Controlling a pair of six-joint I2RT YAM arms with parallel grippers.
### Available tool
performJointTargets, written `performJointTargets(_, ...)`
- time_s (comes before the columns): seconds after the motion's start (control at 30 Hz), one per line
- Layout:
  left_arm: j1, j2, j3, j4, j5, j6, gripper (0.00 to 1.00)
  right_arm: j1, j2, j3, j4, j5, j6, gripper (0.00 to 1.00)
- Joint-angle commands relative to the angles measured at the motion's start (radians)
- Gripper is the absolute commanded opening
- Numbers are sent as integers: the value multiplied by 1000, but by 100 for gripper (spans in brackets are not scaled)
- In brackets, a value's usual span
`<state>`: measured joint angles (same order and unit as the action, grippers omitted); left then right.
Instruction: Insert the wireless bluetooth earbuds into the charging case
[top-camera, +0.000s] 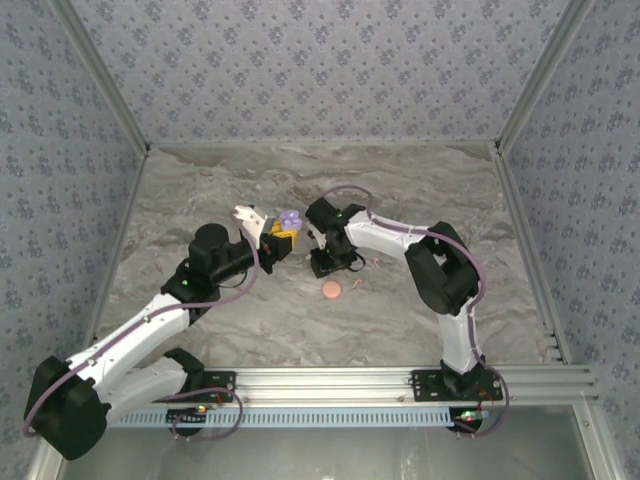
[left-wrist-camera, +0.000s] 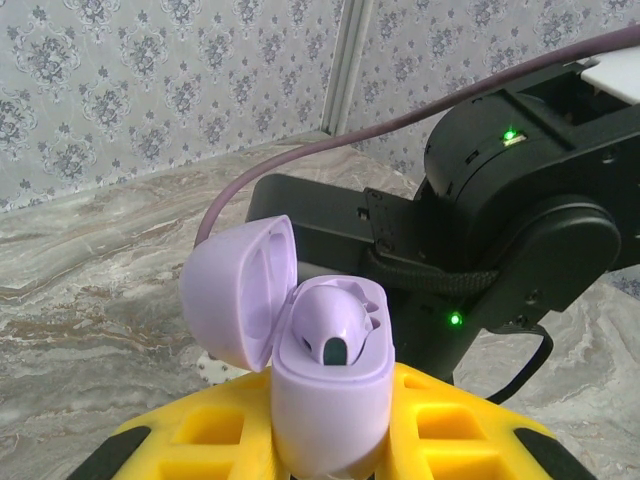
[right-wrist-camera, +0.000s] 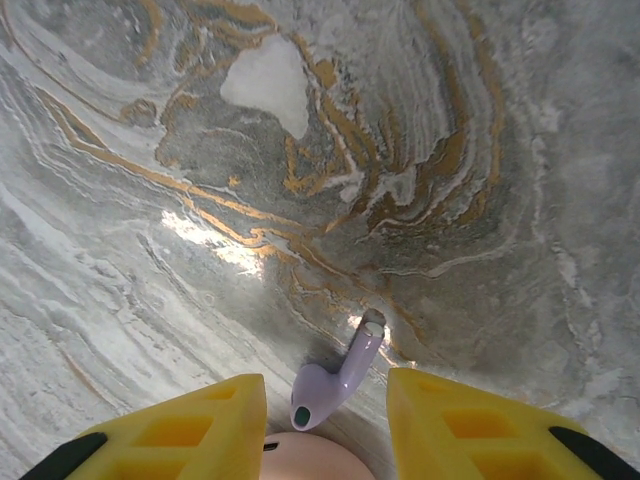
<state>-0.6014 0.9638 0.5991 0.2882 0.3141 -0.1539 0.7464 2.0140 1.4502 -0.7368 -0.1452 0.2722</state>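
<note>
My left gripper (left-wrist-camera: 330, 450) is clamped on the lavender charging case (left-wrist-camera: 330, 395) at the bottom centre of the left wrist view. Its yellow fingers (left-wrist-camera: 200, 430) press the case's lower body from both sides. The case stands upright with its lid (left-wrist-camera: 238, 292) swung open to the left. A seated earbud (left-wrist-camera: 335, 318), also lavender, rests in a well inside.

In the top view that gripper (top-camera: 272, 238) holds the case (top-camera: 290, 218) just left of centre above the marble table (top-camera: 200, 180). My right gripper (top-camera: 331, 262) is close beside it, pointing down at the table.

In the right wrist view the right gripper's fingers (right-wrist-camera: 200, 430) stand apart at the bottom edge. A loose earbud (right-wrist-camera: 335, 378), lavender, lies on the table in the gap between them, stem aimed to the upper right, touching neither finger as far as I can see. A pale pink rounded shape (right-wrist-camera: 305, 458) sits at the very bottom; I cannot tell what it is. In the top view a pink disc (top-camera: 331, 291) lies just below the right gripper.
</note>
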Motion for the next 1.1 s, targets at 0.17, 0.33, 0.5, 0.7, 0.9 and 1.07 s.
performJointTargets(0.17, 4, -2, 6, 38, 14, 4, 23, 27, 44, 56, -74, 81, 20, 39)
performJointTargets(0.33, 4, -3, 7, 39, 14, 5, 23, 35, 69, 71, -92, 135, 45, 32)
performJointTargets(0.5, 4, -2, 8, 38, 16, 7, 23, 38, 74, 73, -102, 145, 49, 32)
performJointTargets(0.7, 4, 0, 10, 40, 18, 5, 23, 25, 75, 71, -104, 164, 71, 25)
performJointTargets(0.9, 4, 0, 8, 38, 17, 7, 23, -25, 72, 72, -97, 179, 88, 21)
performJointTargets(1.07, 4, 4, 9, 42, 19, 2, 23, -83, 75, 79, -85, 185, 78, 21)
